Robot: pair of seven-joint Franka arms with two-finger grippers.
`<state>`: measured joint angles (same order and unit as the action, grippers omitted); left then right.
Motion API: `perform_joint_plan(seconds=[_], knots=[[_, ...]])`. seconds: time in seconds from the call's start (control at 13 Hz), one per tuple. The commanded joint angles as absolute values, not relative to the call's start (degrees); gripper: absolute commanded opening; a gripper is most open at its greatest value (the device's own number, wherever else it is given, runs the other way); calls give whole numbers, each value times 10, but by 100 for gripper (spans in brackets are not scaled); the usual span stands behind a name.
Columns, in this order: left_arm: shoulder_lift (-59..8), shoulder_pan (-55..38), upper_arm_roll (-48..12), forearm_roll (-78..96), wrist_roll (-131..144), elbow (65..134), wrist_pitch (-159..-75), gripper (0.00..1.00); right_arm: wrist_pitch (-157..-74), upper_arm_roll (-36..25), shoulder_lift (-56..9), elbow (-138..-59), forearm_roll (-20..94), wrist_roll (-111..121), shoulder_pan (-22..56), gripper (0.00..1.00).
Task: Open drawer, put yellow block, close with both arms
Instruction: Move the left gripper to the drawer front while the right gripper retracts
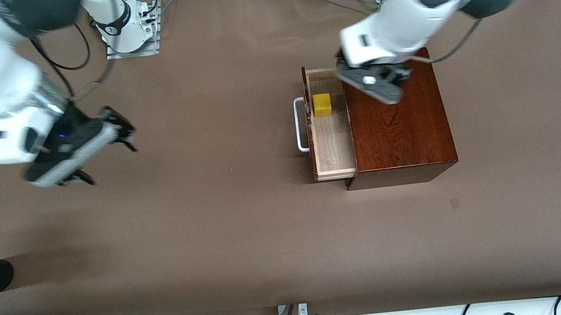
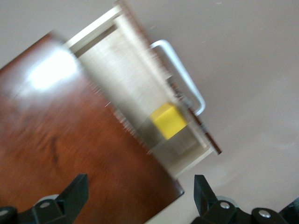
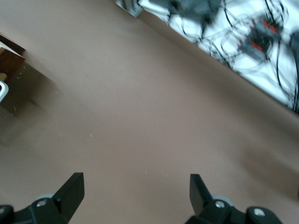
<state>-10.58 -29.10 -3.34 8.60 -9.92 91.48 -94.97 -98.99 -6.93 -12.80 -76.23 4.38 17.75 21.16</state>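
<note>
Two arms over the bench, and both claws are empty. The drawer point(image 1: 332, 136) stands pulled out of the dark wooden box point(image 1: 398, 123), its white handle point(image 1: 300, 124) pointing toward the right arm's end of the bench. The yellow block point(image 1: 322, 104) sits inside the drawer, at the end farther from the front camera, close against the drawer's front panel.

The left gripper point(image 1: 375, 83) hangs over the box top, at the corner next to the open drawer. From the front you can't read its fingers (the wrist body covers them), but the left wrist view settles it: fingers point(image 2: 74, 193) spread wide, nothing between them, block point(image 2: 170, 121) and handle point(image 2: 180, 74) in plain sight below.

The right gripper point(image 1: 108, 150) hovers over bare bench near the right arm's edge, well apart from the box. Its wrist view shows fingers point(image 3: 72, 189) wide apart, holding nothing, with cables point(image 3: 233, 32) off the bench edge and only a sliver of the box point(image 3: 9, 60) at the frame's border.
</note>
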Motion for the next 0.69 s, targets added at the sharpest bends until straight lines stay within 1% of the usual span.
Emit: perform_joint_plan(seconds=[0.0,0.15,0.23,0.38,0.46,0.62], knots=[[-154,-331,-38,95,-235,877,-985,100,-1017,-62,-28,-919,45,149,184,100],[-190,-362,-45,90,-273,875,-1025,100,-1014,-61,-20,-941,45,149,148,100],[-209,-375,-45,88,-314,875,-1062,100,-1007,-61,-20,-943,45,149,134,100],[-242,-392,-45,87,-351,875,-1112,100,-1001,-65,-17,-943,43,150,125,100],[-253,-397,-44,80,-364,875,-1126,100,-998,-78,-14,-942,38,152,126,100],[-278,-398,-45,37,-436,875,-1163,100,-997,-82,-14,-940,33,150,126,100]])
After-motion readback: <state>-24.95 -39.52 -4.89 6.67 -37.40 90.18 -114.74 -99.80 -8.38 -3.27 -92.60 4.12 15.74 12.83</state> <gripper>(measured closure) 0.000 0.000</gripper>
